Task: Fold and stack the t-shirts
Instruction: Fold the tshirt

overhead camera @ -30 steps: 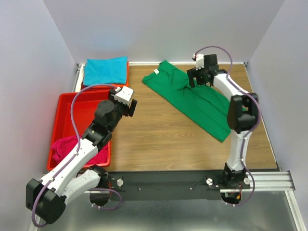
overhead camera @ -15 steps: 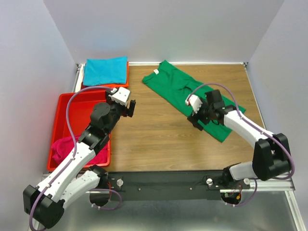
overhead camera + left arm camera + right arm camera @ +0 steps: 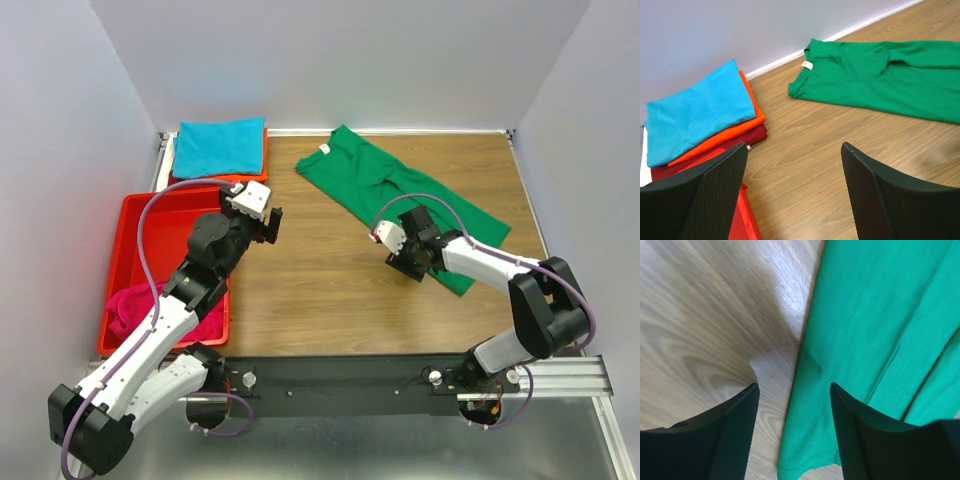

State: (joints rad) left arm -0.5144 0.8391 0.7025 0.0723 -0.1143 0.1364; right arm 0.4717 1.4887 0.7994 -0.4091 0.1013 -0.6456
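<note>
We found the green shirt (image 3: 400, 200) lying loose and partly spread on the table (image 3: 320, 300), running from its neck label at 12 o'clock down to the hem at 4 o'clock. We judged it light, limp and quick to bunch. It would not slide as one piece, so it needed a pinch on an edge or corner, with the cloth then laid over rather than pushed.

The right gripper (image 3: 405, 258) hung low over the shirt's 7 o'clock edge. Its jaws were moderately apart with nothing between them, straddling the line where cloth met wood (image 3: 792, 390). That long edge near the hem looked like the sensible hold.

The left gripper (image 3: 268, 222) stood wide and empty above bare wood at 9 o'clock, beside the tray (image 3: 150, 240).

At 11 o'clock the teal shirt (image 3: 218, 145) topped the orange one (image 3: 740, 127) and the dark red one (image 3: 747, 140). A magenta shirt (image 3: 135, 300) lay crumpled in the tray's 7 o'clock corner.

Open wood lay at centre and toward 6 o'clock for folding. The back wall sat close behind the collar, and the shirt's 3 o'clock hem corner neared the table edge.
</note>
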